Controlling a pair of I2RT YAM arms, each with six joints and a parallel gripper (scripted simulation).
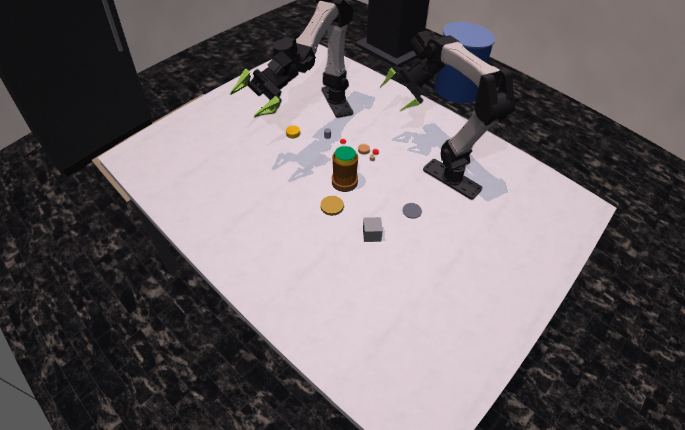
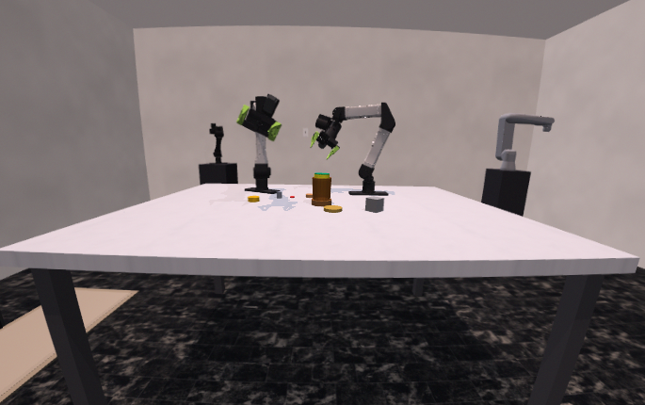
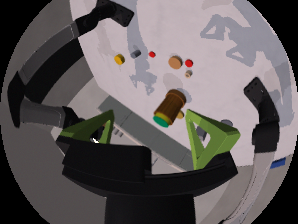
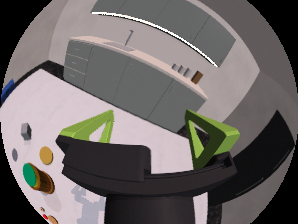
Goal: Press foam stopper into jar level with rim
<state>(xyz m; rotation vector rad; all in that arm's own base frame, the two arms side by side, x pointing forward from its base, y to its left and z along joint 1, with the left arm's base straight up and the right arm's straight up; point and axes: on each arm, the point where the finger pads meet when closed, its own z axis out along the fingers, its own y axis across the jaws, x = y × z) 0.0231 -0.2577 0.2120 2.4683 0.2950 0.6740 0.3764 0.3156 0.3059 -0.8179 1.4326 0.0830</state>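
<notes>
Grey cube (image 1: 372, 229) (image 2: 374, 204) (image 4: 26, 131) sits nearest me on the white tabletop (image 1: 387, 309) (image 2: 314, 231) (image 3: 220, 70). Beyond it, the brown cylindrical jar (image 1: 344, 172) (image 2: 321, 188) (image 3: 172, 104) (image 4: 45, 182) stands upright, a green round foam stopper (image 1: 344, 153) (image 2: 321, 173) (image 3: 161, 120) (image 4: 30, 175) at its mouth. Behind, left claw (image 1: 391, 98) (image 2: 319, 152) (image 3: 150, 112) and right claw (image 1: 243, 104) (image 2: 257, 128) (image 4: 149, 113) gape wide.

Stopper (image 1: 344, 153) (image 2: 321, 173) (image 3: 161, 120) (image 4: 30, 175) in jar (image 1: 344, 172) (image 2: 321, 189) (image 3: 171, 105) (image 4: 45, 182) on tbl (image 1: 334, 293) (image 2: 314, 236) (image 3: 220, 85) (image 4: 65, 110), cube (image 1: 372, 229) (image 2: 374, 204) (image 3: 201, 132) (image 4: 26, 131) to R in ext. view.

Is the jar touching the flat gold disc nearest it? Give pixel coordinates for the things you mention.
Apart. The top view shows a strip of white table between the base of the jar (image 1: 344, 172) (image 2: 321, 189) (image 3: 171, 106) (image 4: 45, 182) and the gold disc (image 1: 332, 205) (image 2: 332, 208) (image 3: 180, 115) (image 4: 46, 155).
</notes>
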